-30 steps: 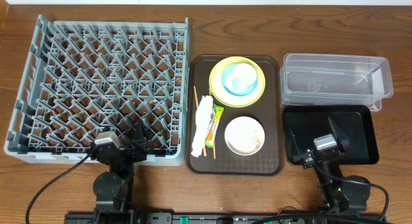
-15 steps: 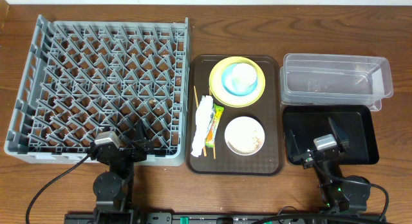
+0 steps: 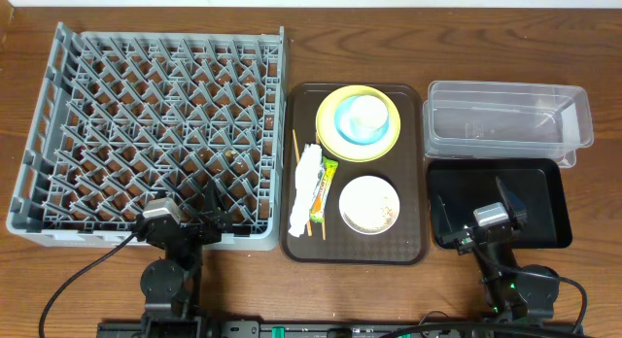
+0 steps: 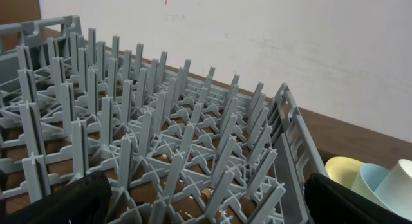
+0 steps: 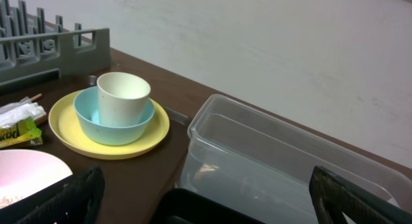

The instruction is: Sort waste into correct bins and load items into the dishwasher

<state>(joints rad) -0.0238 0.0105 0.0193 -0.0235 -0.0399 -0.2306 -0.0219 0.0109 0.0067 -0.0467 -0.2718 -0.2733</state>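
"Grabbing the napkin (image 3: 306, 187) first? Where is it?"

"Left side of the brown tray (image 3: 408, 231), beside the wrapper (image 3: 328, 183). It looks light and soft, so I'd pinch its middle. My left hand (image 4: 206, 185) and right hand (image 5: 206, 179) are spread, empty."

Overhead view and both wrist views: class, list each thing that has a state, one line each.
dish rack, unloaded.
clear tub, looks empty.
black tray, nothing seen in it.
white cup, upright inside light blue bowl.
light blue bowl, upright on yellow plate.
white bowl, upright, holding scraps.
napkin, crumpled, on brown tray.
left claw, open, empty.
right claw, open, empty.
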